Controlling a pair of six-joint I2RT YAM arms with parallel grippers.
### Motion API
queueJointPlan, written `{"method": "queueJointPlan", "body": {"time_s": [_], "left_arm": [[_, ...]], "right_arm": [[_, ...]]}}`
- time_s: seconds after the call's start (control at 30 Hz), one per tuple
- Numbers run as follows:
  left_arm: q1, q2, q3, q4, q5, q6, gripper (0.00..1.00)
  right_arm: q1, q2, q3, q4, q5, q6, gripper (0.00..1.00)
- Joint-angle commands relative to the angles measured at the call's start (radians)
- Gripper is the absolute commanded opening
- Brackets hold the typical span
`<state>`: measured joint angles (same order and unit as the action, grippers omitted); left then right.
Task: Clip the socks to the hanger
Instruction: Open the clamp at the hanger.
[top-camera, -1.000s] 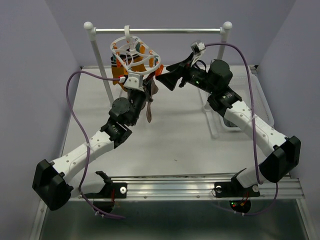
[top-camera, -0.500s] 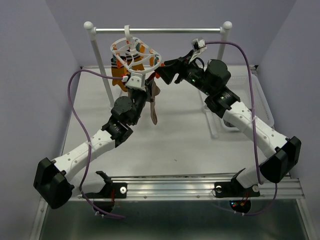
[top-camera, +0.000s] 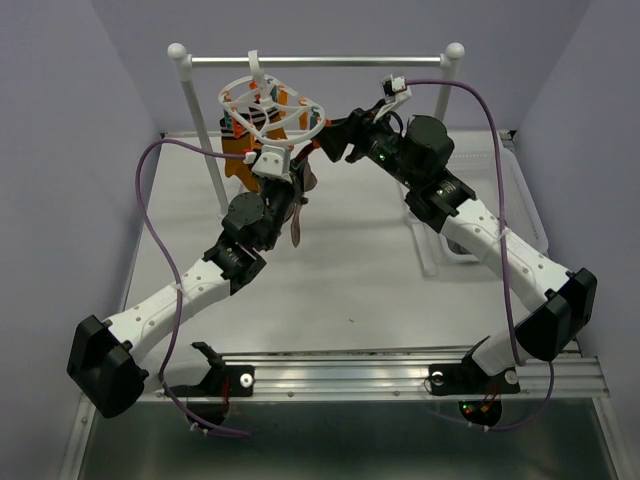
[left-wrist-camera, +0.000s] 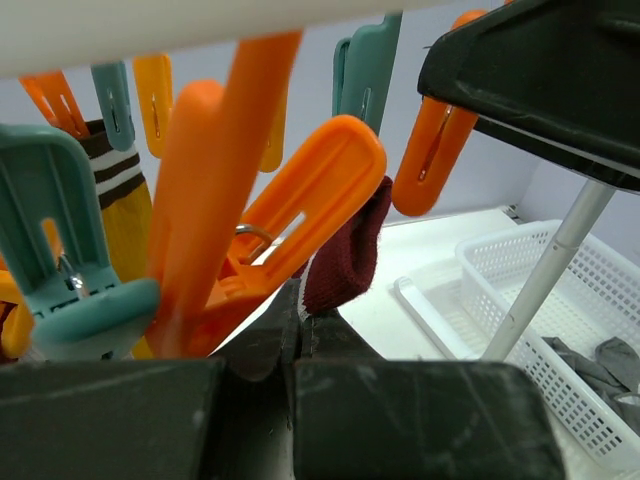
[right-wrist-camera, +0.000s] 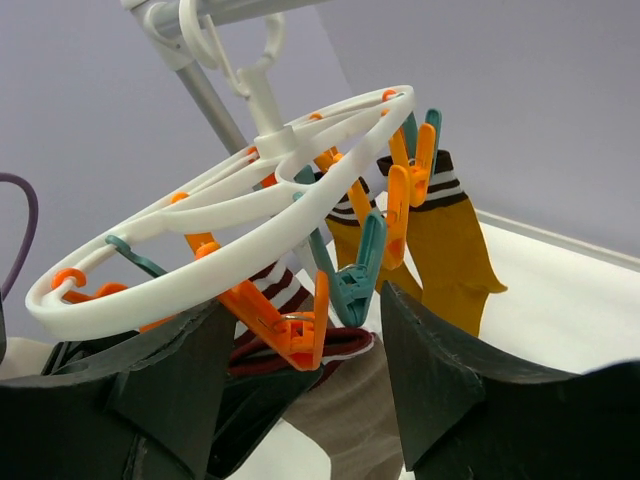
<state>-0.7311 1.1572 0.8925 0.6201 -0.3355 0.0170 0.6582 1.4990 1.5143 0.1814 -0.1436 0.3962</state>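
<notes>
The white ring hanger (top-camera: 270, 110) hangs by its hook from the silver rail, with mustard-orange socks (top-camera: 240, 160) clipped on its far side. My left gripper (top-camera: 288, 178) is shut on a brown sock (top-camera: 298, 215) by its maroon cuff (left-wrist-camera: 348, 250), just under an orange clip (left-wrist-camera: 300, 215). The left gripper's tips (left-wrist-camera: 298, 320) are pressed together. My right gripper (top-camera: 328, 145) is open at the ring's right edge. In the right wrist view the right gripper (right-wrist-camera: 310, 370) has its jaws either side of an orange clip (right-wrist-camera: 285, 320) and the brown sock (right-wrist-camera: 350, 420). A teal clip (right-wrist-camera: 355, 275) hangs beside.
The silver rail (top-camera: 320, 62) stands on white posts at the back. A white basket (top-camera: 520, 200) sits at the right, and grey socks (left-wrist-camera: 600, 365) lie in it. The right post (left-wrist-camera: 545, 275) rises beside the basket. Purple cables loop from both wrists.
My right gripper has moved up and left, closer to the hanger's right edge. My left gripper has stayed under the ring with the brown sock, which has swung slightly.
</notes>
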Motion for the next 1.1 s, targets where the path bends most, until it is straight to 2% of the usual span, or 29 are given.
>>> {"method": "queueJointPlan", "body": {"time_s": [0.0, 0.23, 0.6, 0.73, 0.8, 0.83, 0.93, 1.07], "left_arm": [[0.004, -0.028, 0.042, 0.046, 0.001, -0.003, 0.0], [0.004, -0.028, 0.037, 0.046, 0.006, -0.009, 0.0], [0.004, -0.03, 0.031, 0.046, 0.003, -0.011, 0.0], [0.004, -0.034, 0.028, 0.044, 0.004, -0.011, 0.0], [0.004, -0.04, 0.025, 0.044, 0.012, -0.011, 0.0], [0.004, -0.044, 0.023, 0.043, 0.016, -0.011, 0.0], [0.004, -0.063, 0.019, 0.012, 0.038, -0.044, 0.0], [0.009, -0.106, 0.048, -0.133, 0.131, -0.109, 0.0]], "right_arm": [[0.017, 0.0, 0.05, 0.015, 0.03, -0.007, 0.63], [0.026, -0.006, 0.049, 0.026, 0.021, -0.03, 0.56], [0.026, -0.026, 0.029, 0.03, 0.047, -0.033, 0.31], [0.026, -0.031, 0.026, 0.03, 0.042, -0.034, 0.2], [0.026, -0.031, 0.024, 0.033, 0.042, -0.034, 0.03], [0.026, -0.031, 0.023, 0.035, 0.039, -0.037, 0.01], [0.026, -0.029, 0.02, 0.044, 0.018, -0.069, 0.01], [0.026, -0.033, 0.024, 0.058, -0.01, -0.149, 0.01]]}}
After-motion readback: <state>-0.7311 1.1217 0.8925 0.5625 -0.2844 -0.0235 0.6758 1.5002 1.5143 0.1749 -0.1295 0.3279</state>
